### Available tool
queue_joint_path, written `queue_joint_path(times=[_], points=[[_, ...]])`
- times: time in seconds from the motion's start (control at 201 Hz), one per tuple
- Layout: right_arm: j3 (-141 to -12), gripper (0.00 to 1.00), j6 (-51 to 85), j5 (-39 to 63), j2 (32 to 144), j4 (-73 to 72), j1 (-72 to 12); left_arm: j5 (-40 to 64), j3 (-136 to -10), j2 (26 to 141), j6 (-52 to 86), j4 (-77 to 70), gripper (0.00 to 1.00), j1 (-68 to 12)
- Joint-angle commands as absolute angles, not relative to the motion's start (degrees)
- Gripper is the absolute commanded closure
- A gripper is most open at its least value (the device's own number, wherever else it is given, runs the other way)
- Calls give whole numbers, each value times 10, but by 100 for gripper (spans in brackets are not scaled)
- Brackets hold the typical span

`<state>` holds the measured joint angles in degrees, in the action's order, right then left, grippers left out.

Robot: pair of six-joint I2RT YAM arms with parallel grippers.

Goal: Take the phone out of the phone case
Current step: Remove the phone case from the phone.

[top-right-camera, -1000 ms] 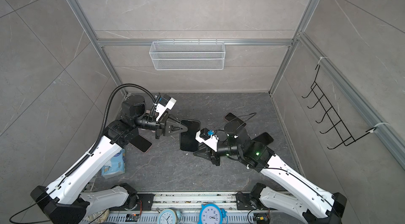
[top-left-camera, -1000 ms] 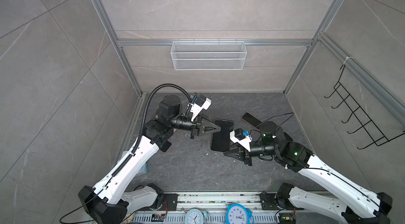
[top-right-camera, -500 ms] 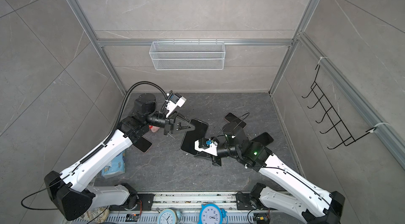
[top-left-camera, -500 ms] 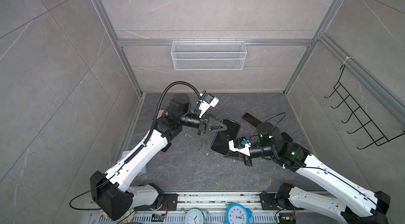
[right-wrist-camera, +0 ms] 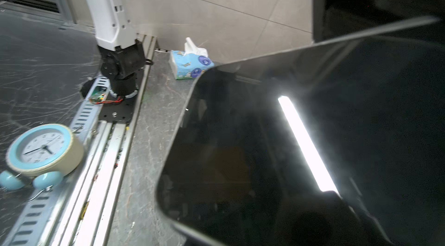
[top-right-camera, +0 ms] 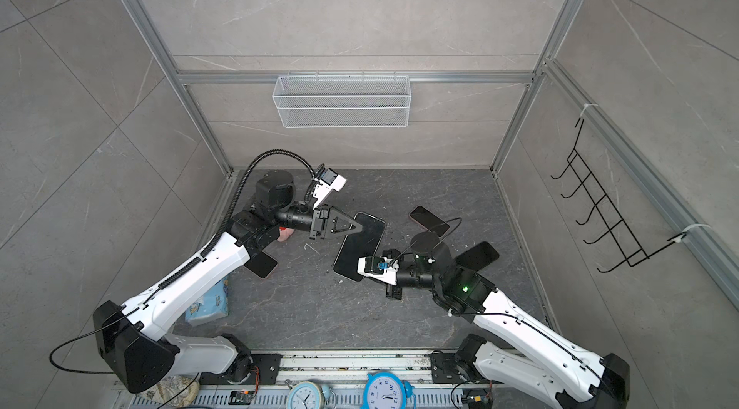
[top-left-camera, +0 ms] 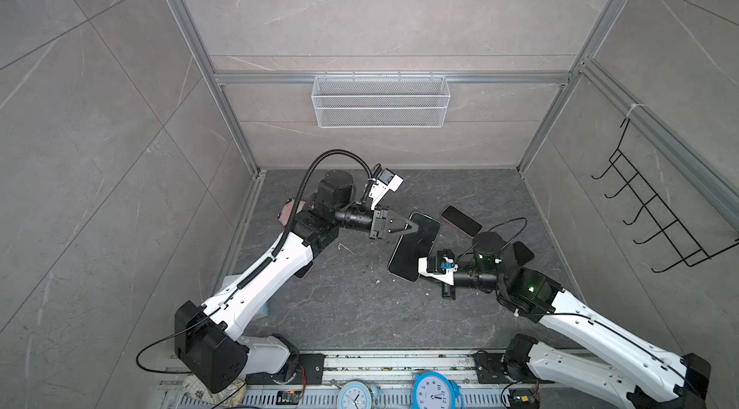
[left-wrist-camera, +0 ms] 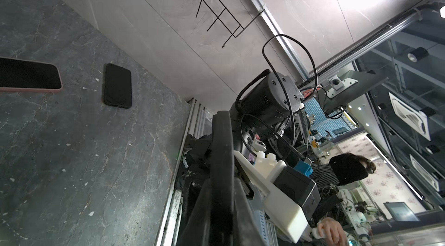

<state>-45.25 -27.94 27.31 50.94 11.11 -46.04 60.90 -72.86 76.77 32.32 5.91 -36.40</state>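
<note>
Pinching the left long edge of the phone (top-left-camera: 414, 245) near its far end, the left gripper (top-left-camera: 412, 227) has its jaws closed tight on that edge. The left wrist view shows the dark slab edge-on (left-wrist-camera: 222, 155) between the two fingers. The phone hangs tilted above the middle of the dark stone surface (top-left-camera: 352, 307), screen up. Its long axis runs from the left gripper down toward the right gripper (top-left-camera: 419, 269), which sits at the near short end under its own white camera mount. Whether those jaws are clamped on the phone or merely beside it I cannot tell. In the right wrist view the glossy screen (right-wrist-camera: 277, 148) fills most of the picture, with a thin grey rim round it; whether that rim is a case I cannot tell. Toward the surface's right edge lie a pink-rimmed phone (top-left-camera: 460, 220) and, nearer the front, a matte black one (top-right-camera: 478, 256), apart from each other. A tissue pack (top-right-camera: 208, 303) lies by the left edge, near the front left corner. A bright blue clock (top-right-camera: 386, 391) stands on the rail just beyond the front edge.
</note>
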Motion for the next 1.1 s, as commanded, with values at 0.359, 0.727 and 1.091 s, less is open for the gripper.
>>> queue_joint_path(times=[0.359,0.727,1.091], points=[[-423,46,228,118,410,47,-465,374,-576,663,578,-236,100,-320],[-405,45,411,136,411,-9,-465,280,-464,663,772,-472,100,-320],[-388,50,480,155,463,-106,-464,252,-422,651,825,-544,100,-325]])
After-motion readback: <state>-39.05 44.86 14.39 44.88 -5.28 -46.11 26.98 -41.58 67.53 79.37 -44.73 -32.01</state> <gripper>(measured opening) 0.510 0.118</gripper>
